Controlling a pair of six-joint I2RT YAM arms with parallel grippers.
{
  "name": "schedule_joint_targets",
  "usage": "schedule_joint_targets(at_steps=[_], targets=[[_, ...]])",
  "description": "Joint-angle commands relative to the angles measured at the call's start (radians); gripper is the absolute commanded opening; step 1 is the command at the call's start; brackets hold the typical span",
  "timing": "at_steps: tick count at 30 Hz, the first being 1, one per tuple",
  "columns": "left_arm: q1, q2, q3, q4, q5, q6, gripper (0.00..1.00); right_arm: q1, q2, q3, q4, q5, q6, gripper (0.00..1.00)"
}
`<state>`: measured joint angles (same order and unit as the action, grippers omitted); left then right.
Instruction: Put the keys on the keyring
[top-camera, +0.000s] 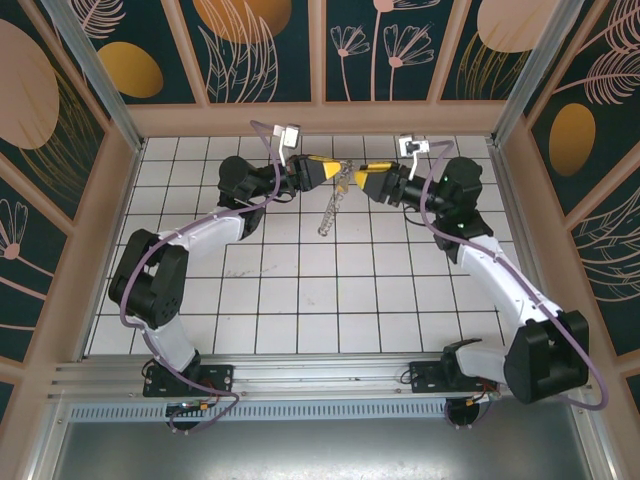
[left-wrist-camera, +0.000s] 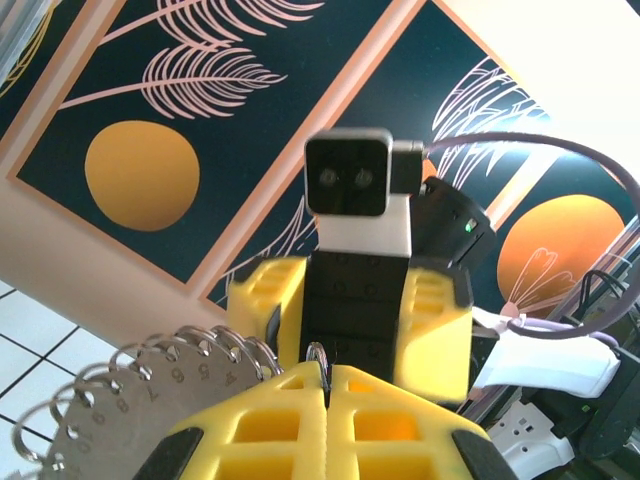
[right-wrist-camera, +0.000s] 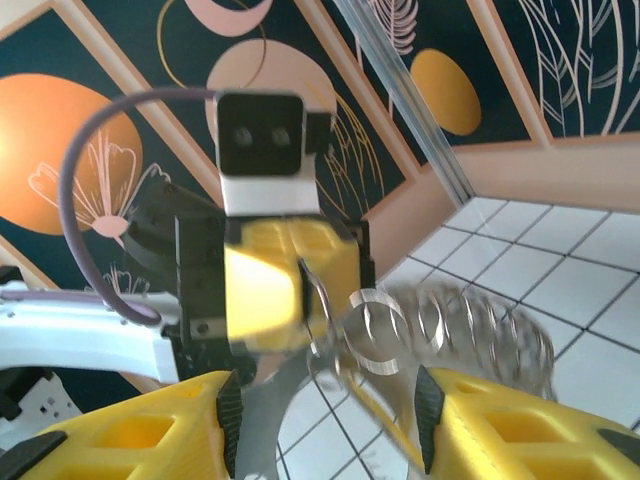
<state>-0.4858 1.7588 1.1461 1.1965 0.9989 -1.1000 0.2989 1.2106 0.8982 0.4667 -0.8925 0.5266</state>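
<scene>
Above white tiles (top-camera: 300, 290), the keyring (top-camera: 328, 215) is clamped by the left gripper (top-camera: 334, 172) at upper centre — the right gripper (top-camera: 358, 178) is part open; threading is judged unfinished.

Both arms reach over the white tiled table (top-camera: 300, 300) towards its far side. The left gripper (top-camera: 325, 171) and the right gripper (top-camera: 361, 178) point at each other, their yellow tips near together. The keyring (top-camera: 333, 203) hangs between them, a thin silvery strip slanting down to the left. The left gripper's fingers are shut, the right gripper's part open. Dark flowered panels (top-camera: 265, 50) wall the table.
</scene>
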Motion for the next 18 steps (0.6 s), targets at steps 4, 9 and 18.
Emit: schedule_joint_targets(at_steps=[4, 9, 18], targets=[[-0.005, -0.038, 0.018, 0.028, 0.021, 0.019, 0.0, 0.015, -0.122, -0.129, -0.079, 0.055, -0.137, 0.54], [-0.005, -0.039, 0.029, 0.024, 0.034, 0.013, 0.0, 0.014, -0.134, -0.182, -0.082, 0.085, -0.226, 0.55], [-0.007, -0.07, 0.03, 0.018, 0.038, 0.012, 0.0, 0.027, -0.075, -0.134, -0.072, 0.06, -0.262, 0.56]])
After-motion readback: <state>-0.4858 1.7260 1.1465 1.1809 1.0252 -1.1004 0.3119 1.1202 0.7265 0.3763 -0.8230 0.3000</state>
